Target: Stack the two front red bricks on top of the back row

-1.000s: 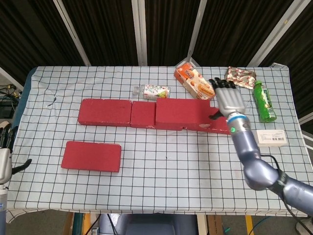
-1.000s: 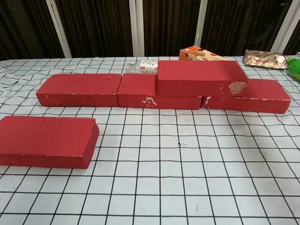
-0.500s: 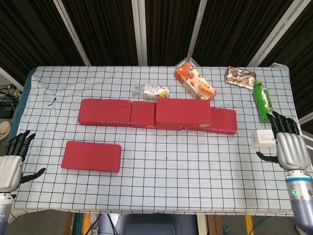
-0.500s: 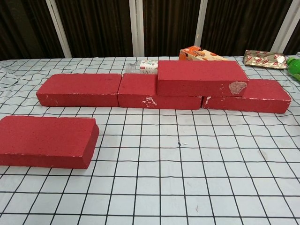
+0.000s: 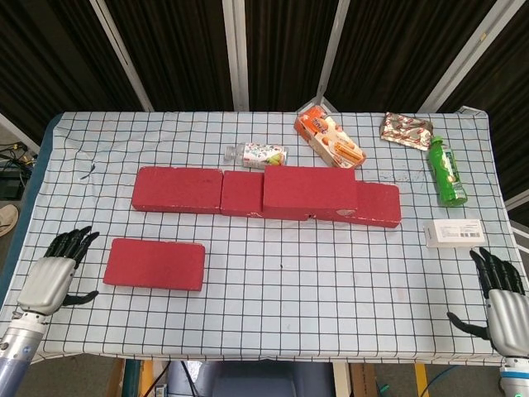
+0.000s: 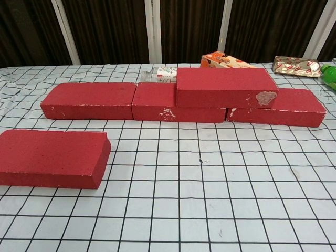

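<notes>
A back row of red bricks (image 5: 177, 189) (image 6: 88, 100) runs across the table's middle. One red brick (image 5: 310, 190) (image 6: 226, 86) lies stacked on the row's right half. A single red brick (image 5: 154, 264) (image 6: 51, 158) lies flat at the front left. My left hand (image 5: 56, 275) hovers open at the table's left front edge, just left of that front brick and not touching it. My right hand (image 5: 501, 299) is open at the right front corner, far from any brick. Neither hand shows in the chest view.
Behind the row lie a small bottle on its side (image 5: 256, 154), an orange snack box (image 5: 329, 137) and a foil packet (image 5: 407, 130). A green bottle (image 5: 446, 171) and a white box (image 5: 456, 232) sit at the right side.
My right hand left the stacked brick, drew back and dropped to the right front corner. My left hand moved in toward the front brick.
</notes>
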Robot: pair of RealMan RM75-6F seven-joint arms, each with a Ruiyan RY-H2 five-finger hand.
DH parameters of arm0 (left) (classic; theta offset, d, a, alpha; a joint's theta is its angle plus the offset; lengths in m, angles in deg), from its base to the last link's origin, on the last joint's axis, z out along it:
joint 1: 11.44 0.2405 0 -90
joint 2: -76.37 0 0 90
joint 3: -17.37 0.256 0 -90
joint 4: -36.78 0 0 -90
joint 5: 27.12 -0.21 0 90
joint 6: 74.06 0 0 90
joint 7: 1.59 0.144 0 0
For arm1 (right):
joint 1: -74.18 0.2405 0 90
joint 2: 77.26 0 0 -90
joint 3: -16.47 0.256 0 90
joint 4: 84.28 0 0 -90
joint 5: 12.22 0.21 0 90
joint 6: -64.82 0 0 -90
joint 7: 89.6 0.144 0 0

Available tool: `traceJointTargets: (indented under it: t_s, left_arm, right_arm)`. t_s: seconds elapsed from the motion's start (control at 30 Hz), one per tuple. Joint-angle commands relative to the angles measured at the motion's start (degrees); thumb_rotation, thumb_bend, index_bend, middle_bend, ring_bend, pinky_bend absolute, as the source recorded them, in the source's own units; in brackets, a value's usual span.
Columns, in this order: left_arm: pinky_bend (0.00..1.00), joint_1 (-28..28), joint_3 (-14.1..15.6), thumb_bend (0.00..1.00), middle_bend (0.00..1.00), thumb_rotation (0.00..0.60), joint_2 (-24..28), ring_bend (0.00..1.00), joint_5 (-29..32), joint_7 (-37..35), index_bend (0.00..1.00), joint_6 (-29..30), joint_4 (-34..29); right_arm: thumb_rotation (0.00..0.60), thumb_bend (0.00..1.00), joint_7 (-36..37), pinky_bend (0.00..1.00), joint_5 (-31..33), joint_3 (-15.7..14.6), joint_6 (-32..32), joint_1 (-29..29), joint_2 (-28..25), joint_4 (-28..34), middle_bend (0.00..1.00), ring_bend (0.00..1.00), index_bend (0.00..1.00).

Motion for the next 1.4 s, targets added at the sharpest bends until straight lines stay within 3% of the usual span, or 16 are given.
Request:
traceJointTargets:
  t_s: [0.03, 0.43, 0.73, 0.97, 1.4]
  left_arm:
    - [0.0, -3.0, -1.7, 0.0, 0.0, 0.6, -0.4, 0.0, 3.5, 3.2, 0.0, -4.0, -1.0]
    - [0.0, -13.5, -5.1, 0.0, 0.0, 0.6, -0.2, 0.0, 19.0, 15.0, 0.0, -17.3, -4.6]
    - [0.0, -19.0, -4.9, 0.0, 0.0, 0.6, -0.6, 0.0, 26.2, 19.7, 0.0, -21.9, -4.4]
    - [0.0, -20.4, -3.4, 0.0, 0.0, 0.6, -1.2, 0.0, 25.7, 18.6, 0.0, -24.0, -4.0]
    - [0.0, -17.5, -0.3, 0.0, 0.0, 0.6, -5.1, 0.0, 17.1, 13.0, 0.0, -19.6, 0.7]
  right_arm:
    - [0.6, 0.17, 0.1, 0.0, -0.3, -0.7, -0.4, 0.4, 0.4, -0.7, 0.0, 0.0, 0.0]
    - [0.6, 0.17, -0.8, 0.0, 3.3, -2.3, -0.1, 1.7, -0.2, 0.1, 0.0, 0.0, 0.0]
    - [0.6, 0.17, -0.8, 0.0, 5.1, -3.0, -0.5, 2.6, -0.6, 0.7, 0.0, 0.0, 0.0]
    - [0.6, 0.17, -1.4, 0.0, 6.3, -3.7, -0.3, 3.4, -0.7, 1.0, 0.0, 0.0, 0.0]
    - [0.6, 0.17, -2.4, 0.0, 7.3, -4.9, -1.2, 4.4, -0.3, 1.8, 0.0, 0.0, 0.0]
